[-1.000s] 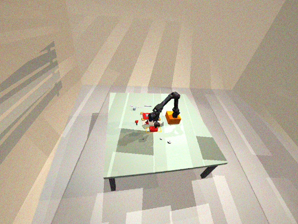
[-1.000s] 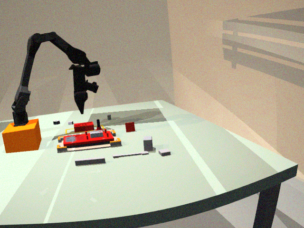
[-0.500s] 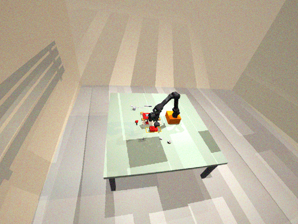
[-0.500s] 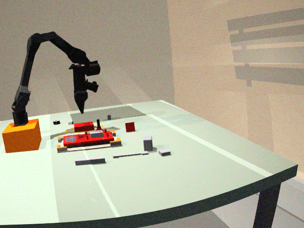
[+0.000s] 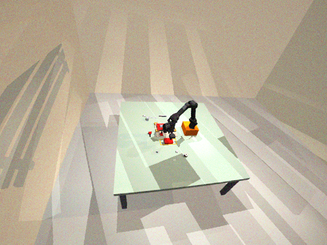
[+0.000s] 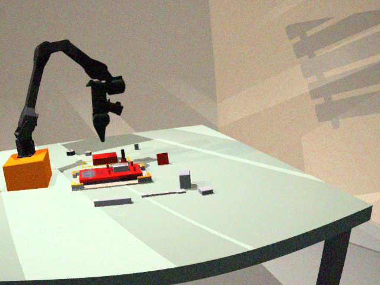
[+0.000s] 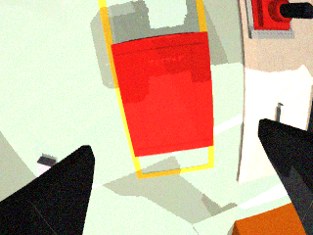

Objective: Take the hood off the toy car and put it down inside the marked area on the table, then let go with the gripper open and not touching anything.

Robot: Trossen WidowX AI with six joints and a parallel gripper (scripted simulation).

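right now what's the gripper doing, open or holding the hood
Gripper: open, holding nothing, raised above the red hood, which lies inside the yellow-marked area.

The robot is a single slim arm point(image 6: 34, 80), black or very dark grey all over, with a flat matte finish and no markings or lettering that can be made out. It rises from a plain orange block-shaped base point(image 6: 27, 169) whose top face is a lighter orange-yellow than its sides. The links are thin and angular, thickening into chunky blocks at the joints. A short round stub juts from the wrist section point(image 6: 117, 107). The gripper point(image 6: 101, 132) tapers downward to a narrow wedge. In the wrist view its two fingers show as broad, dark, pointed shapes at the lower left and right of the frame. No cables or screws can be seen.
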